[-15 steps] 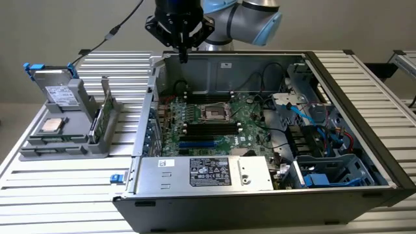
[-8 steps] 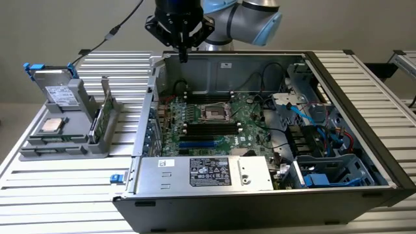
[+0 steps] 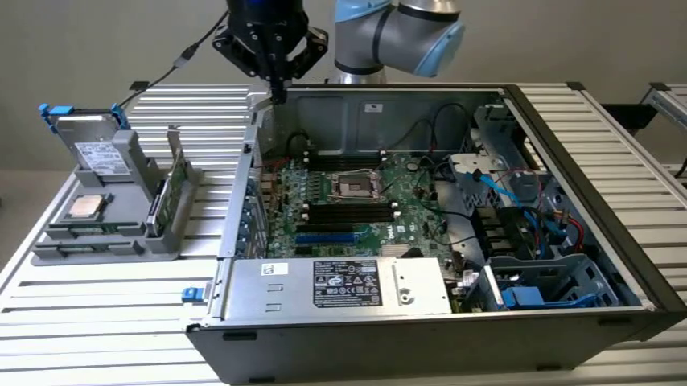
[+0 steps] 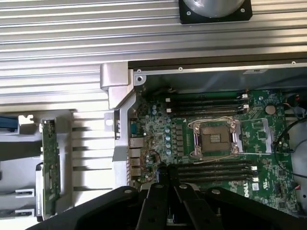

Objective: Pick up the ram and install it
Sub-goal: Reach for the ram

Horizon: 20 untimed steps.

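- The ram [image 3: 166,201], in the exterior view, stands on its long edge in a grey holder [image 3: 96,245] on the slatted table [image 3: 96,314]. It is outside the computer case [image 3: 429,346], just beside the case's wall on the exterior view's left.
- Its long axis runs roughly square to that wall.
- The gripper [image 3: 278,95] hangs above the back corner of the case on the same side. Its fingers are pressed together and hold nothing.
- From the fingertips, the ram lies lower down, out beyond the case wall and towards the case's front end. Nothing touches it.

- In the wrist view, the ram [image 4: 49,167] shows as a narrow strip in its holder slot at the lower left edge. It is outside the case [image 4: 211,72], with the port-side wall between it and the motherboard [image 4: 259,129].
- The gripper [image 4: 165,177] sits over the motherboard's edge just inside that wall. Its dark fingers meet at the tips with no gap and carry nothing.
- The stick's length runs roughly square to the case wall, and the ram lies sideways from the fingers, across the wall and well apart from them.
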Tool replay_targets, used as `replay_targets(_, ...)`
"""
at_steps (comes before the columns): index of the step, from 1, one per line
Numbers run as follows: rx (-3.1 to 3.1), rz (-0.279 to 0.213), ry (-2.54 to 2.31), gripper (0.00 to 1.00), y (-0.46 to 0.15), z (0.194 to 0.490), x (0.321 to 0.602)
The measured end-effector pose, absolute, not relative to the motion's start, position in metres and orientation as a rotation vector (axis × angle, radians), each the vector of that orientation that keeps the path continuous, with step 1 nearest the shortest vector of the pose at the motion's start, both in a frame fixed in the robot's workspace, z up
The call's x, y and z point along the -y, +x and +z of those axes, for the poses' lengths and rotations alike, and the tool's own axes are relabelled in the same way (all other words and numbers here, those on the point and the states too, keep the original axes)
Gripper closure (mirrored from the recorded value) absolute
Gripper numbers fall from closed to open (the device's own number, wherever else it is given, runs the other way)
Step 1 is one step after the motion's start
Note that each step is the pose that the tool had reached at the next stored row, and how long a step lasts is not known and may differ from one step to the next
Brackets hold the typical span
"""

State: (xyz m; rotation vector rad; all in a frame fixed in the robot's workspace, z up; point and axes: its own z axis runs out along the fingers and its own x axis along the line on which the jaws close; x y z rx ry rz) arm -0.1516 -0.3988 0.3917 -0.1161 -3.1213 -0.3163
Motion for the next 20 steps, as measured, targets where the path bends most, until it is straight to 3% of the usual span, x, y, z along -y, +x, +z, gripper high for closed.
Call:
replay_targets(12, 3.073, -0.308, -0.122, 0.9, -0.204, 0.388, 0.399)
replay_targets(20, 3.067, -0.243, -0.09, 0.9, -0.221, 0.386, 0.394)
